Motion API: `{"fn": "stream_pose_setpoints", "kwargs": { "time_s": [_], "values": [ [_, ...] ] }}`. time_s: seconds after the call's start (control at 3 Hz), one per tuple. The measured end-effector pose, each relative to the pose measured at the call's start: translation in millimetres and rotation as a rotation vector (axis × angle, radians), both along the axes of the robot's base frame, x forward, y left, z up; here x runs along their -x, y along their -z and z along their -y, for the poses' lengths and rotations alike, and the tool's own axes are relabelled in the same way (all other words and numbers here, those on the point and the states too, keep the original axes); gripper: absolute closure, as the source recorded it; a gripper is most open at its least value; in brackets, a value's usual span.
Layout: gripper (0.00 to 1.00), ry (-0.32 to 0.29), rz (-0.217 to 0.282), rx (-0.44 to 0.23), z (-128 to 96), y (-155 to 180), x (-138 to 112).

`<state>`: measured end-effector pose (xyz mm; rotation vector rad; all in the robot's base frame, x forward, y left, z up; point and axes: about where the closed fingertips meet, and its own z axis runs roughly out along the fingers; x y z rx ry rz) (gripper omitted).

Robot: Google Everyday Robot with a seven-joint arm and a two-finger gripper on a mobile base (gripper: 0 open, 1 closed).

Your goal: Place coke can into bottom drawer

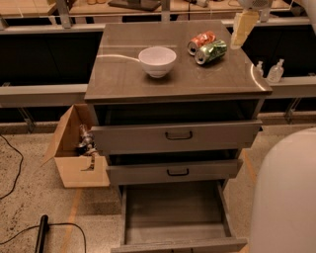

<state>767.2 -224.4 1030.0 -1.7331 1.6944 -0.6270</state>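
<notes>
The end effector hangs at 2 o'clock from the coke can, which lies on the worktop. Whether it is spread cannot be told. The bottom drawer stands open.

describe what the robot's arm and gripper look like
The gripper, at the top right edge above the cabinet's far corner, is a pale cream-yellow tapering piece under a rounded white wrist. A large smooth white shell, seemingly the arm, fills the lower right corner. No cables or markings show.
</notes>
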Motion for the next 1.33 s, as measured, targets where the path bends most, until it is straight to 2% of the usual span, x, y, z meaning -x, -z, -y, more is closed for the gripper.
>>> {"fn": "stream_pose_setpoints", "kwargs": {
  "time_s": [0.33,0.67,1.0,1.33],
  "values": [
    [0.00,0.071,0.004,-0.082,5.4,20.7,-26.2],
    [0.00,0.151,0.004,-0.199,3.9,47.5,-61.2],
    [0.00,0.181,0.054,-0.231,4.6,57.3,-90.6],
    [0.00,0.178,0.146,-0.195,9.2,56.8,-120.6]
  ]
}}
